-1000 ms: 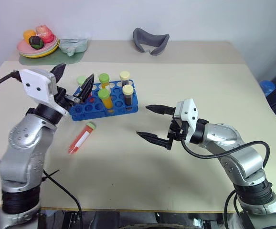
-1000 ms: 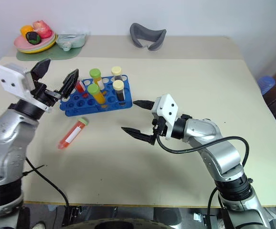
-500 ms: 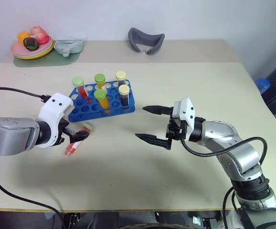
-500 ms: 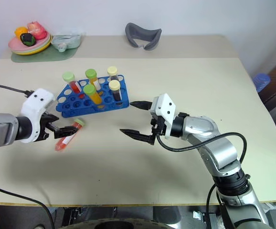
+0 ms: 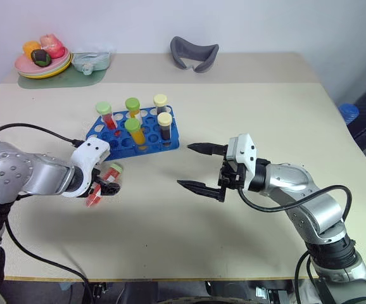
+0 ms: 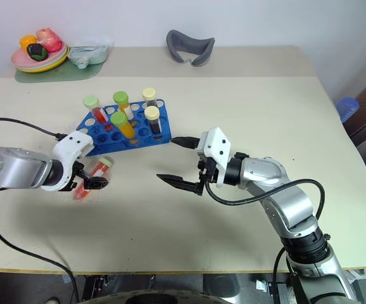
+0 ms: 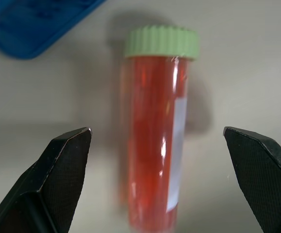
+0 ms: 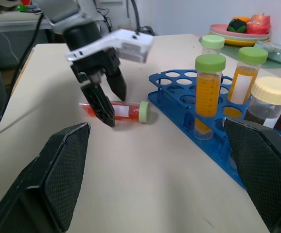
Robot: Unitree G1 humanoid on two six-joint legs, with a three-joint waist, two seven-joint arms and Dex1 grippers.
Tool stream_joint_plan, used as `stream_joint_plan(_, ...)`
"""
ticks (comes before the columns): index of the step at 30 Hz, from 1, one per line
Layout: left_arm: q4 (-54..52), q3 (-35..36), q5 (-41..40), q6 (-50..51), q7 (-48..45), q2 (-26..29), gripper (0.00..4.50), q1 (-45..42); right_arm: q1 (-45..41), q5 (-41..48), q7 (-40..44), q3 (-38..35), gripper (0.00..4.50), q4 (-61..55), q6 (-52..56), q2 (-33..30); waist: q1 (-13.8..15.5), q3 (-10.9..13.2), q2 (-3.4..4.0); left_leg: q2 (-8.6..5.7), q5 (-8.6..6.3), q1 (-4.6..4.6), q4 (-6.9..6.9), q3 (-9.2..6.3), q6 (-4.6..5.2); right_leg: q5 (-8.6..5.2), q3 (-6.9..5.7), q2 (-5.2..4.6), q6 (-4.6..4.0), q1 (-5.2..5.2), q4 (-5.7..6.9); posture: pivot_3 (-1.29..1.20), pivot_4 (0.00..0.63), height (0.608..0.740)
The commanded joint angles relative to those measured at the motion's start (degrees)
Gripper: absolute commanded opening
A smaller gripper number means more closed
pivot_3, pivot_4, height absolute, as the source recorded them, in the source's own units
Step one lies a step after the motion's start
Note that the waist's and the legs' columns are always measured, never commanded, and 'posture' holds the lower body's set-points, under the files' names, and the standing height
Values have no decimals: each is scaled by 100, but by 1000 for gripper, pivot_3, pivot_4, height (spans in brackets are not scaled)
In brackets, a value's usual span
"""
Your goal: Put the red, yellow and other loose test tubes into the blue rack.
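Beige worktop (image 5: 189, 240), blue rack (image 5: 134, 132) upright on it with five capped tubes standing in holes. Red test tube (image 7: 155, 141) with green cap lies flat just in front of rack. Left claw (image 8: 105, 96) wide open, fingers straddling the tube, not gripping. Right claw (image 5: 199, 167) wide open, empty, hovering mid-worktop.
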Motion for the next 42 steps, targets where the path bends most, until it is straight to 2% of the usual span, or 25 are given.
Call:
stream_joint_plan(1,178,-216,386,47,-214,26,4446,-207,2,13,-59,-31,4500,-256,-88,62,-5,0,0,0,0,0,0,0,0,0,0,0,0,0,0,0,150,740)
stream_joint_plan(10,277,-507,794,47,-654,-7,4446,-308,100,-1,-182,-46,4500,-351,-100,48,4,-2,4,-1,0,1,1,1,0,0,1,-2,0,2,1,0,150,740)
stream_joint_plan(13,206,-545,964,47,-752,5,3658,-251,84,3,-198,-38,4500,-343,-103,52,3,-3,4,-1,0,2,2,0,0,0,1,-1,0,2,2,0,150,740)
stream_joint_plan(17,158,-468,1068,47,-806,-31,1601,-148,57,14,-180,-51,4500,-317,-109,38,0,-3,4,-1,0,2,2,0,0,0,1,-1,0,3,2,0,150,740)
stream_joint_plan(19,129,-412,1112,47,-827,-33,782,-88,41,16,-169,-50,4500,-305,-106,35,-2,-3,5,-1,0,2,2,1,0,0,1,-1,0,3,2,0,150,740)
stream_joint_plan(23,-69,-144,1109,47,-963,143,737,114,28,30,-143,-50,4500,-317,-94,22,-16,-3,5,-1,0,3,1,1,0,0,2,-1,0,2,3,0,150,740)
stream_joint_plan(26,-590,573,1002,-34,-1398,354,737,480,30,43,-128,-76,4500,-323,-84,0,-56,-3,5,0,0,2,-2,2,1,0,4,0,0,-3,3,0,150,740)
stream_joint_plan(29,-1387,1876,1160,-1236,-2428,420,737,1486,51,65,-116,-91,4500,-341,-60,-23,-87,-2,5,2,0,-5,-4,3,0,0,3,-2,0,-10,2,0,150,740)
stream_joint_plan(32,-1955,2944,2000,-2922,-3183,87,737,2482,54,80,-101,-95,4500,-336,-50,-30,-37,-2,6,2,3,-5,-4,10,-5,0,2,-6,-2,-10,0,0,150,740)
stream_joint_plan(34,-1954,3378,2422,-3804,-3158,-443,737,2742,-1,75,-84,-69,4500,-279,-55,1,6,-1,9,3,3,-1,-4,13,-5,0,5,-6,-3,-6,-3,0,150,740)
stream_joint_plan(36,-1871,3254,3133,-4683,-2854,-910,737,2694,-70,60,-71,-29,4500,-213,-66,48,29,-3,6,2,3,3,-1,14,-5,0,4,-6,-3,3,-7,0,150,740)
stream_joint_plan(39,-1699,2686,4038,-5797,-2484,-1693,737,2420,-160,49,-60,38,4500,-141,-78,142,54,-5,2,0,2,1,2,12,-5,2,4,-7,-1,10,-15,0,150,740)
stream_joint_plan(40,-1596,2558,4269,-6189,-2273,-2108,737,2305,-183,32,-55,68,4500,-122,-90,175,61,-6,1,0,2,-1,2,12,-4,2,4,-7,0,11,-18,0,150,740)
stream_joint_plan(42,-1268,2141,5189,-7207,-1892,-2672,737,2235,-226,-1,-48,112,4500,-83,-113,231,68,-8,-2,-2,1,-3,2,12,-3,3,3,-9,1,10,-20,0,150,740)
